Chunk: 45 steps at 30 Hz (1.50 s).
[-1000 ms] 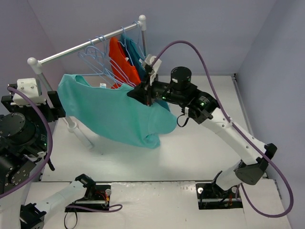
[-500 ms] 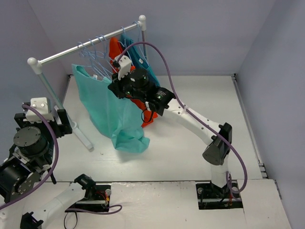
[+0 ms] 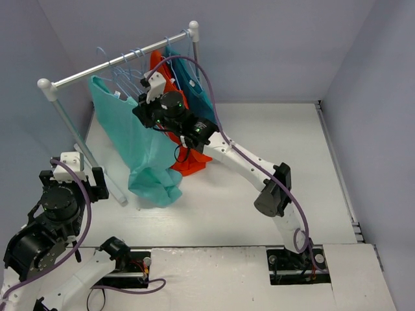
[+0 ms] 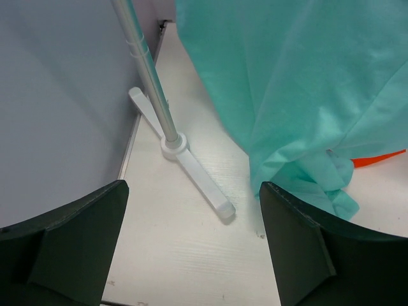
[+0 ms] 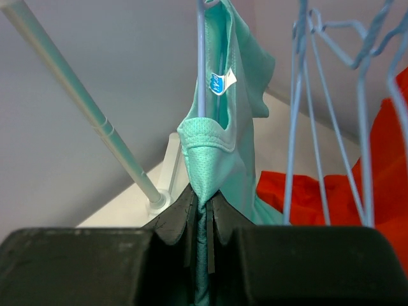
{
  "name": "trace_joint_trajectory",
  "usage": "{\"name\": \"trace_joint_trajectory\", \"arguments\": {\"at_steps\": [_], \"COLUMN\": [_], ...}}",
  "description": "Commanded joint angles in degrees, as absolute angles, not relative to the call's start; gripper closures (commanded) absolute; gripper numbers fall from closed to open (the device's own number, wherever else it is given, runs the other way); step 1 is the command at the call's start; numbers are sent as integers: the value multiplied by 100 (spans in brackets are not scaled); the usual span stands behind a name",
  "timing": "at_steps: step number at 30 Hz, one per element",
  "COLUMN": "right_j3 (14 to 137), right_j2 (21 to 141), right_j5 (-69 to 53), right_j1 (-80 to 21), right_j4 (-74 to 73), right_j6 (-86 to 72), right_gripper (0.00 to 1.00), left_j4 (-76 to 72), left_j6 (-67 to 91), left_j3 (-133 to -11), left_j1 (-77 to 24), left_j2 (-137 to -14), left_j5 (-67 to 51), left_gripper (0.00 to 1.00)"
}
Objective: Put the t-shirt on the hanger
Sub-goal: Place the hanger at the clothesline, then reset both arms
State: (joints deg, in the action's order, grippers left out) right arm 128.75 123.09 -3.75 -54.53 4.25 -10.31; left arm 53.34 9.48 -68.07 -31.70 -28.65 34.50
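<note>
mint t-shirt: soft, light, limp | your right gripper pinches its collar at the hanger | left gripper spread, empty | best hold, i judge: the shoulder seam

Pale lavender walls enclose a white bench; a silver garment rail stands at upper left.

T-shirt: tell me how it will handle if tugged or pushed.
The t-shirt is probably floppy: it hangs in long folds and bunches at its lower end. It seems light: the right pincer, shut on the collar beside the thin hanger wire, holds it up. A push would likely swing it, not move the rack.
</note>
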Motion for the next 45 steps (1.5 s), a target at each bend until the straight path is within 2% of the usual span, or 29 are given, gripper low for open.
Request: {"name": "trace_joint_trajectory", "arguments": {"at_steps": [1, 10, 13, 17, 20, 24, 30, 33, 39, 45], "right_j3": [12955, 11917, 11836, 11690, 11287, 10351, 7922, 6926, 4944, 3938], "right_j2": [12305, 12090, 12029, 11770, 11147, 10108, 7518, 6500, 3801, 2408], "right_j5": [-246, -80, -50, -18, 211, 545, 1334, 2169, 3671, 4924], "right_j1": [-5677, -5787, -5801, -5783, -5792, -5759, -5473, -5388, -5379, -5379], "right_j4": [1248, 1768, 1802, 1793, 1793, 1793, 1784, 1765, 1522, 870], "right_j6": [-1020, -1135, -1098, -979, -761, -378, 116, 212, 263, 222], "right_gripper": [100, 98, 85, 53, 41, 33, 14, 1, 0, 0], "left_j4": [5133, 5120, 5109, 5106, 5089, 5036, 4936, 4858, 4646, 4548], "left_j6": [1221, 1470, 1538, 1661, 1731, 1775, 1713, 1716, 1694, 1723], "left_j3": [-6557, -6041, -5888, -5713, -5625, -5559, -5519, -5483, -5341, -5148], "left_j1": [-3129, -3129, -3129, -3129, -3129, -3129, -3138, -3138, -3145, -3138], "left_j2": [-2716, -2462, -2429, -2382, -2312, -2243, -2107, -2047, -1984, -1761], "left_j5": [3445, 3400, 3442, 3454, 3457, 3480, 3434, 3391, 3270, 3239], "left_gripper": [21, 19, 14, 10, 9, 7, 7, 7, 7, 7]}}
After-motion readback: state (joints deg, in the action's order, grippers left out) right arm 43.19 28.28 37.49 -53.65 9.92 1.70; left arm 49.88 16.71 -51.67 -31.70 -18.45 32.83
